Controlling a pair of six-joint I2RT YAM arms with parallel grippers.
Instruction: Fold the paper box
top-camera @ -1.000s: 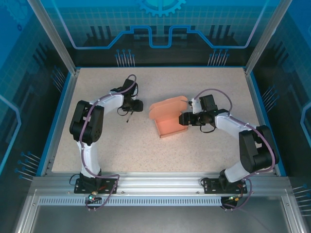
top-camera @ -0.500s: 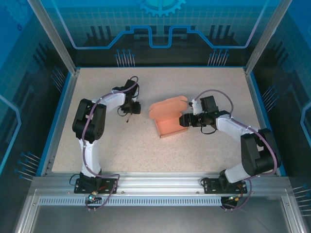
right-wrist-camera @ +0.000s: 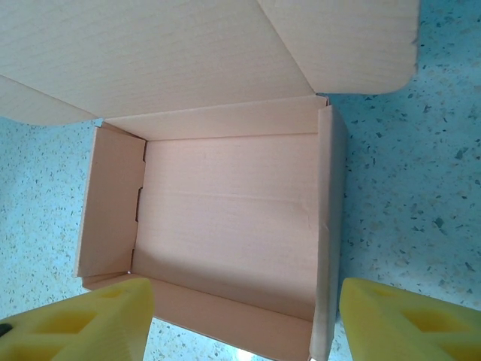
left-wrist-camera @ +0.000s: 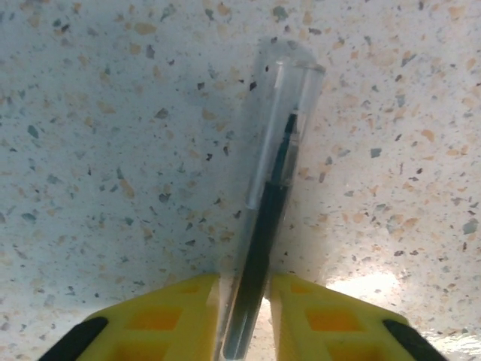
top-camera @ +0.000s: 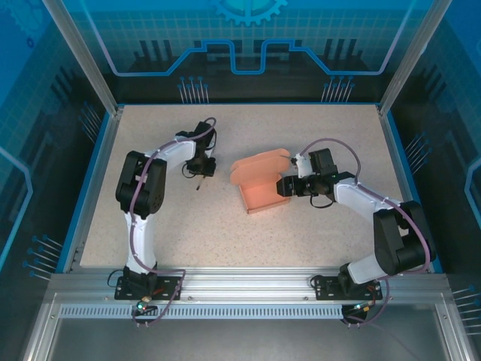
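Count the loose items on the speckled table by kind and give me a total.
Salmon-pink open card box: 1
Clear plastic pen with dark refill: 1
Total: 2

One paper box (top-camera: 259,184) is counted, at frame centre; one pen (top-camera: 198,180) is counted, left of centre; two hands are counted, the left hand (top-camera: 201,168) and the right hand (top-camera: 281,186); one bench (top-camera: 225,233) is seen.
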